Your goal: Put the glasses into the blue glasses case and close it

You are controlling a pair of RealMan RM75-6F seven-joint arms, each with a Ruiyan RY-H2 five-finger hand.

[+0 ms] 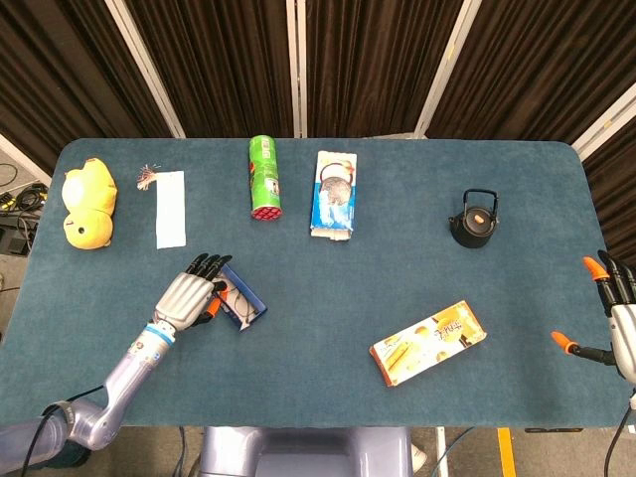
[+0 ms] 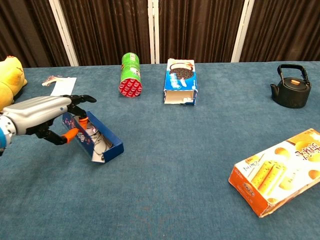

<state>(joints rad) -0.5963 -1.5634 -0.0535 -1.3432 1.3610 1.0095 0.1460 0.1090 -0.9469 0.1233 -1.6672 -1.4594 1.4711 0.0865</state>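
Observation:
The blue glasses case lies open on the table at the near left, turned at an angle. The glasses lie inside it on the pale lining. My left hand grips the case's left end, with the thumb in front of it and the fingers over the top. From the head camera the case sits just right of that left hand, with the glasses in it. My right hand hovers at the table's right edge, its fingers apart and holding nothing.
Along the back stand a yellow plush toy, a white paper strip, a green can lying down and a cookie box. A black kettle is on the right. An orange snack box lies at the near right.

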